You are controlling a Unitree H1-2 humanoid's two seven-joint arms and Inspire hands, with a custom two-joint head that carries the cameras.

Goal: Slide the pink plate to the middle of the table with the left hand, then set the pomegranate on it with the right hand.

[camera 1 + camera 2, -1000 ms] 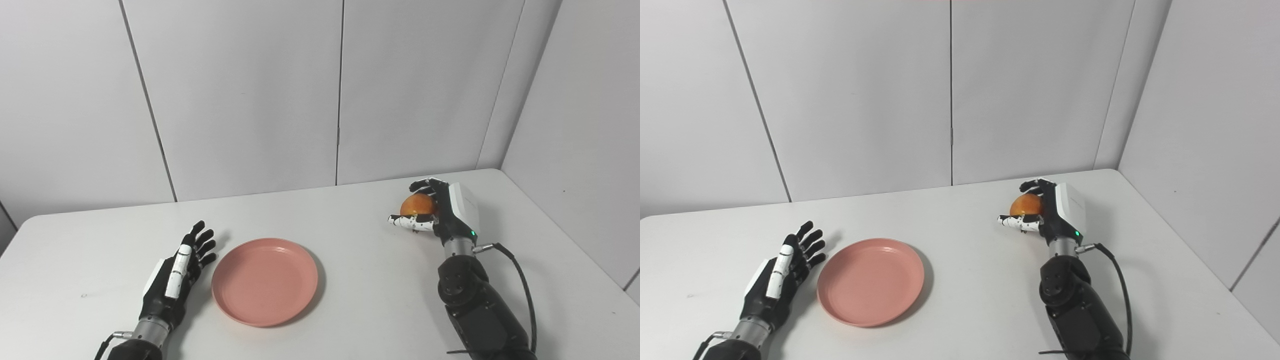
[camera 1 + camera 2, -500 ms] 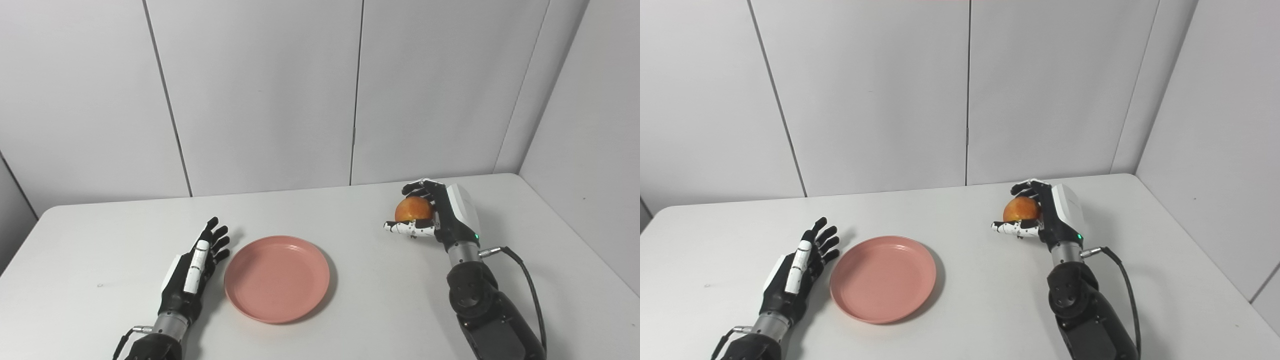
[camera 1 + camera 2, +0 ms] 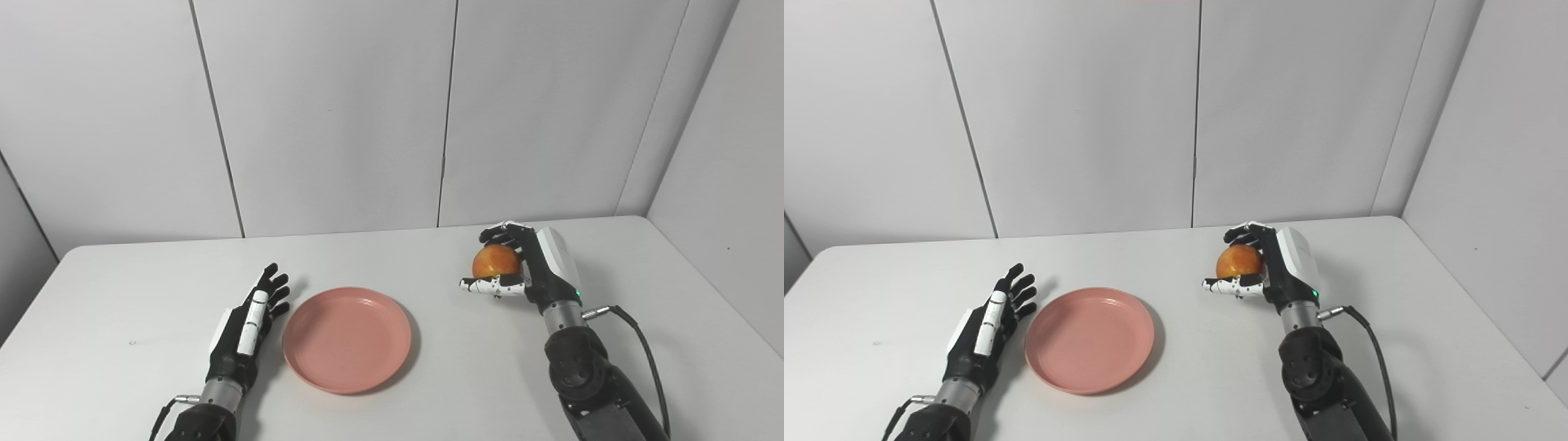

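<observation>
The pink plate (image 3: 346, 338) lies flat near the middle of the white table (image 3: 122, 288). My left hand (image 3: 248, 324) rests just left of the plate, open with fingers stretched out, close to the rim; contact cannot be told. My right hand (image 3: 533, 266) is shut on the orange-red pomegranate (image 3: 495, 262), holding it a little above the table, right of and behind the plate. The same things show in the right eye view: plate (image 3: 1089, 339), left hand (image 3: 989, 321), pomegranate (image 3: 1237, 262).
Grey wall panels stand behind the table and along its right side. A black cable (image 3: 643, 349) runs from my right wrist over the table.
The camera has turned, shifting the whole picture rightward. My right hand has carried the pomegranate a little to the left, toward the plate. The left hand and plate keep their relative places.
</observation>
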